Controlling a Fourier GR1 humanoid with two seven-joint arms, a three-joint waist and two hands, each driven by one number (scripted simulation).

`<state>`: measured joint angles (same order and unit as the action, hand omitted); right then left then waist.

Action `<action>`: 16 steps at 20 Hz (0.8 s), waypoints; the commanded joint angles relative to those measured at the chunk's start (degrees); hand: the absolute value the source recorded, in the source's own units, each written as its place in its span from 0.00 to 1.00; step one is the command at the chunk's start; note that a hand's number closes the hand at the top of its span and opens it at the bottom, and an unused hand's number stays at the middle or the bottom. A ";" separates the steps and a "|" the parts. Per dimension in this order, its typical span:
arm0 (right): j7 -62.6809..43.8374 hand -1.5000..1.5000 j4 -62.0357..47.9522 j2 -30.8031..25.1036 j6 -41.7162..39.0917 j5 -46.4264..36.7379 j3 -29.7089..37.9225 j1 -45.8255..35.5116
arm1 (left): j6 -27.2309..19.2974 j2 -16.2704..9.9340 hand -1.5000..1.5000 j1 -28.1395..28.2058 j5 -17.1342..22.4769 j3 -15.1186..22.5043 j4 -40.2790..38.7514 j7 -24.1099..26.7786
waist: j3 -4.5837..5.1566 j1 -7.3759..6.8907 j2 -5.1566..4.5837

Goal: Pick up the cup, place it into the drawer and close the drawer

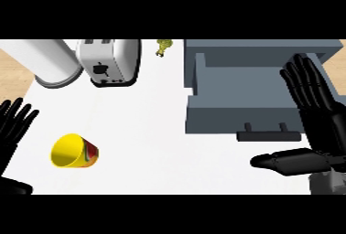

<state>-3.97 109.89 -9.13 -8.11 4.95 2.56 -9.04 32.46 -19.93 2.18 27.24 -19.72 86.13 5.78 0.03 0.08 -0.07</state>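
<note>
White worktop (155, 137). Grey drawer (250, 105), far right, stands open, its handle (268, 135) facing near. Toaster (108, 61), far left, bears a dark pictogram; no legible writing. Right hand (317, 123) beside the drawer, fingers straight, holding nothing. Left hand (13, 125), left edge, fingers spread. Yellow cup (74, 151) stands upright, near left.

no readable text, labels or numbers

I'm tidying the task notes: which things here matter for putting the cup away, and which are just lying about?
Job:
yellow cup, upright
open grey drawer
drawer handle
right hand, open
left hand, open

Lying about:
white toaster
white cylinder
small yellow-green item
</note>
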 commanded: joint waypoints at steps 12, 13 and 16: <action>-3.62 0.00 0.31 1.46 1.93 -1.53 -0.36 -4.44 | 0.44 -1.38 0.00 -11.47 -21.21 0.08 -39.57 26.54 | 0.06 0.49 -0.06; 0.08 0.00 0.92 -0.84 -1.59 -0.23 1.91 -0.98 | -2.19 -0.76 0.00 -11.82 -20.41 0.27 -36.17 22.65 | 0.00 0.28 0.03; -2.45 0.00 -6.70 -2.57 -1.27 1.83 5.00 -10.28 | -1.83 -1.50 0.00 -12.94 -24.63 1.18 -44.94 31.69 | 0.03 0.13 -0.06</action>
<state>-4.97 106.27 -10.29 -8.98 5.65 5.68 -14.66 31.84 -21.45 -7.23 6.55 -19.39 49.34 31.04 0.04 0.25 -0.10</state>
